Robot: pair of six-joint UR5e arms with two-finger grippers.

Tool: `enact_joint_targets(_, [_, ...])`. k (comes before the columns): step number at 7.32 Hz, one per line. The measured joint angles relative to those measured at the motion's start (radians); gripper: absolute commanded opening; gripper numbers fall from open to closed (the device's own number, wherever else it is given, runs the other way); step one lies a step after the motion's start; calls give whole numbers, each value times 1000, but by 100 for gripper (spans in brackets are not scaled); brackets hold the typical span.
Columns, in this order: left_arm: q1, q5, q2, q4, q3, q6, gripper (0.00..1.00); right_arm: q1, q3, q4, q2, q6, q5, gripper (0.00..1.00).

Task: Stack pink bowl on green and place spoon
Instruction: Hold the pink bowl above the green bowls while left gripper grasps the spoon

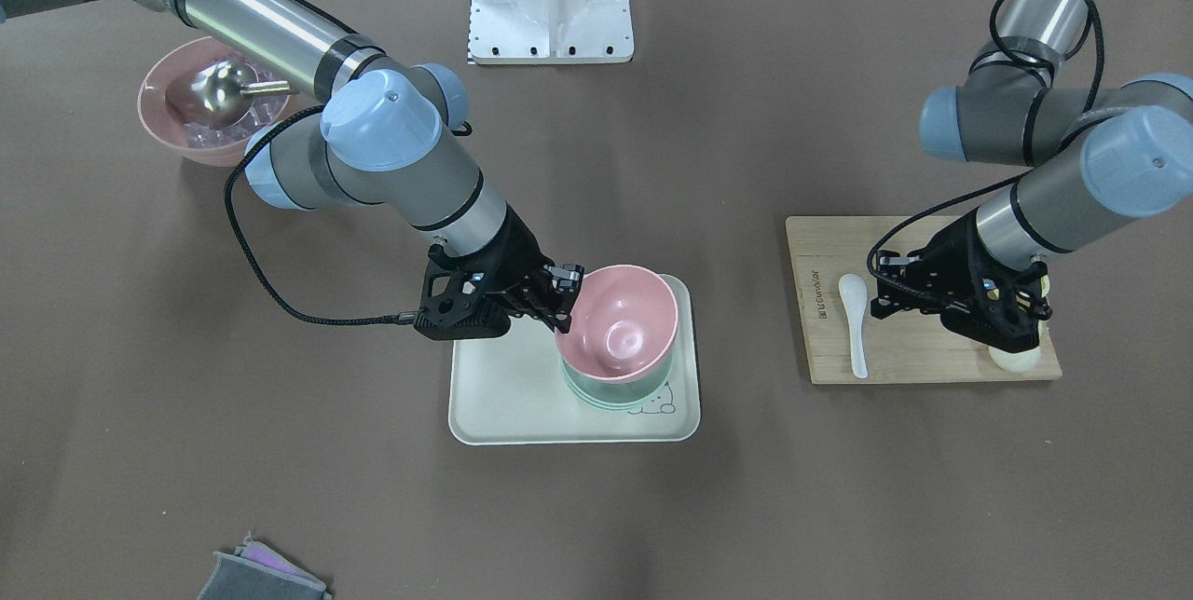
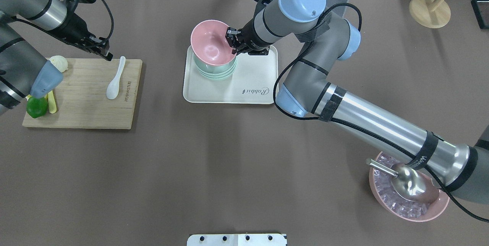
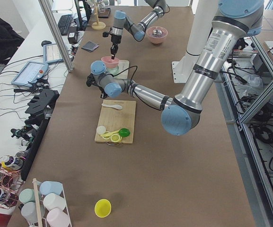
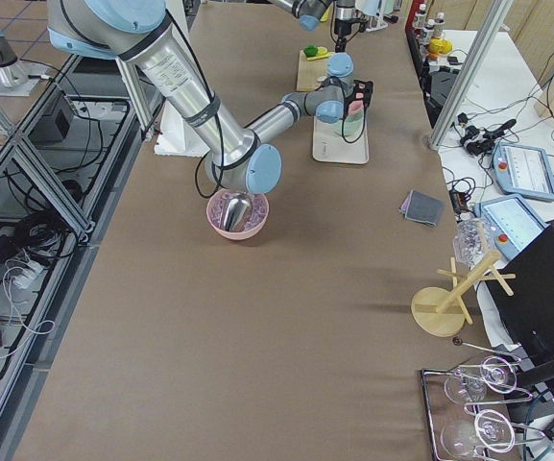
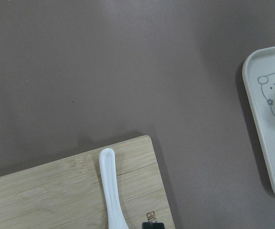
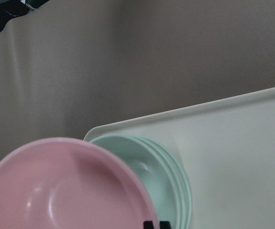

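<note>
My right gripper (image 1: 566, 297) (image 2: 232, 43) is shut on the near rim of the pink bowl (image 1: 620, 320) (image 2: 210, 47) (image 6: 56, 191). The bowl is tilted over the stacked green bowls (image 1: 606, 392) (image 2: 214, 74) (image 6: 156, 167) on the cream tray (image 1: 503, 404) (image 2: 248, 89). I cannot tell whether it rests on them. The white spoon (image 1: 853, 320) (image 2: 114, 83) (image 5: 109, 191) lies on the wooden cutting board (image 1: 932, 358) (image 2: 80, 112). My left gripper (image 1: 878, 288) (image 2: 106, 53) hovers just beside the spoon's handle end, empty, its fingers looking closed.
A second pink bowl (image 1: 154, 115) (image 2: 412, 215) with ice and a metal scoop sits under my right arm. A lime (image 2: 36, 107) and a white bulb (image 2: 59, 62) lie on the board. The white robot base (image 1: 550, 4) and a grey cloth (image 1: 256, 577) are at the table edges.
</note>
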Motion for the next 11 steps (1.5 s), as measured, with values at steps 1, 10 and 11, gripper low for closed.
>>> enact_joint_targets(1, [0,0,0,0,0,0,0,0,0,1,0,0,0,0])
enact_joint_targets(10, [28,66,3,-8,17,1,74,1,1,3,0,0,0,0])
enact_joint_targets(11, [55,123,0,-4,20,-5,74,1,1,3,0,0,0,0])
